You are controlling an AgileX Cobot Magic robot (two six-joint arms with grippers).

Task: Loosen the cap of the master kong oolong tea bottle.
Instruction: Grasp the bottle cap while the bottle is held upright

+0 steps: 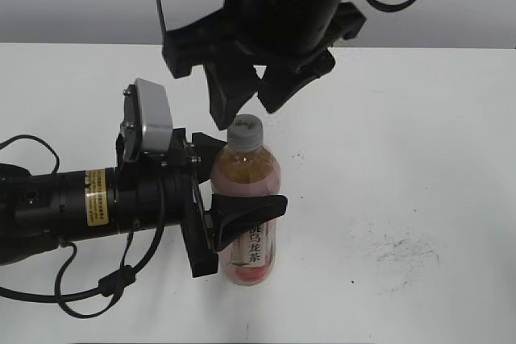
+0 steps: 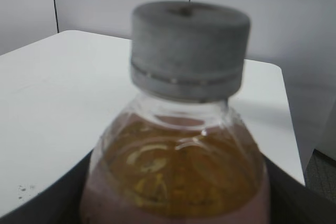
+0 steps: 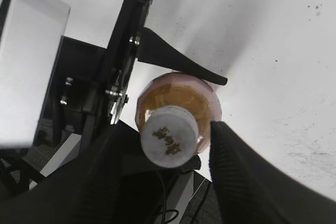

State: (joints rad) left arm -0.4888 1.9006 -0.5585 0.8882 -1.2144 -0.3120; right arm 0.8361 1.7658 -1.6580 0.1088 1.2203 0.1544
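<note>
The bottle stands at the frame's centre on the counter, pinched round its body by the left tool. The right tool hangs spread above the cap, not touching. Judged next: descend, clamp, twist.

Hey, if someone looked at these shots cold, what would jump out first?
The tea bottle standing mid-table, clamped around its body by the left tool reaching in sideways. Right above it, the right tool hangs open, fingers either side of the grey-white cap, apparently not yet gripping.
</note>
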